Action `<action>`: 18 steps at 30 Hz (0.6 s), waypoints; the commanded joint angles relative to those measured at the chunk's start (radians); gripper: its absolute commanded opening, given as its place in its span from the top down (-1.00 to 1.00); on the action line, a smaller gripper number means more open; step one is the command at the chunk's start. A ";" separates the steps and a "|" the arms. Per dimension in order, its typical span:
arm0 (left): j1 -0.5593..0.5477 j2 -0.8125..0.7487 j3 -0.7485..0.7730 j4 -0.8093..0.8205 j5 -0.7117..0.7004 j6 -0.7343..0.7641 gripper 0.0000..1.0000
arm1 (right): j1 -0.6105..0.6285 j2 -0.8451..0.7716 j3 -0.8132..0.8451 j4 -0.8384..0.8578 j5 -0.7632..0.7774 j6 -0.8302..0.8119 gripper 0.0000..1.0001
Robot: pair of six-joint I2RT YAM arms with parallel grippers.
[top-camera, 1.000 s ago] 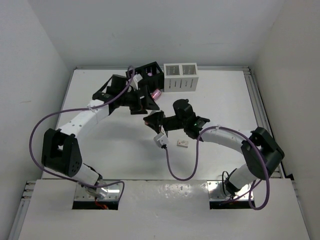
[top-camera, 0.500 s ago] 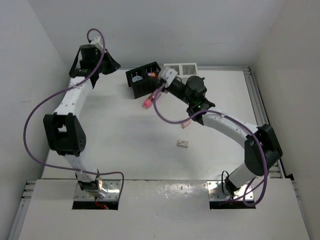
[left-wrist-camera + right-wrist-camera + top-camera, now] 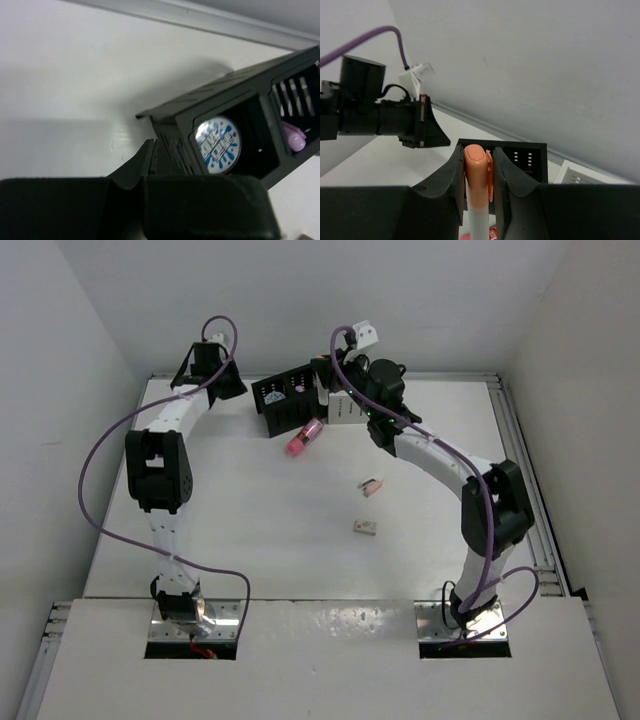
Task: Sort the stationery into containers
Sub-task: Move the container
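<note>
My right gripper (image 3: 479,156) is shut on an orange-capped white pen (image 3: 475,172), held upright just above the black container (image 3: 520,150) at the back of the table. In the left wrist view that black container (image 3: 220,107) holds a blue-white tape roll (image 3: 217,145) in one compartment and a pale lilac-pink stick (image 3: 294,137) in the other. My left gripper (image 3: 151,150) is shut and empty, just left of the container. A hot-pink tube (image 3: 303,438) lies on the table in front of it. Two eraser blocks (image 3: 372,486) (image 3: 365,527) lie mid-table.
The white container (image 3: 575,172) stands right of the black one, largely hidden behind my right arm in the top view. The back wall and the table's raised back rail (image 3: 210,20) run close behind both containers. My left gripper (image 3: 420,127) shows in the right wrist view, off to the left.
My left arm has pulled back from the pink tube to the back left, and its gripper has gone from open to shut. The right arm has swung from mid-table up over the black container.
</note>
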 commanded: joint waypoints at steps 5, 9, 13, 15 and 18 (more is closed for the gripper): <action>-0.012 0.097 0.144 0.087 0.053 -0.002 1.00 | -0.033 0.051 0.080 0.078 0.038 0.129 1.00; -0.013 0.125 0.159 0.136 0.074 -0.008 1.00 | -0.050 0.079 0.098 0.095 0.041 0.151 1.00; -0.013 0.159 0.198 0.148 0.093 -0.006 1.00 | -0.067 0.117 0.106 0.137 0.044 0.167 1.00; -0.007 0.159 0.196 0.167 0.077 -0.012 1.00 | -0.069 0.127 0.113 0.146 0.046 0.171 1.00; 0.014 0.101 0.124 0.226 0.050 -0.054 1.00 | -0.075 0.134 0.113 0.149 0.041 0.171 1.00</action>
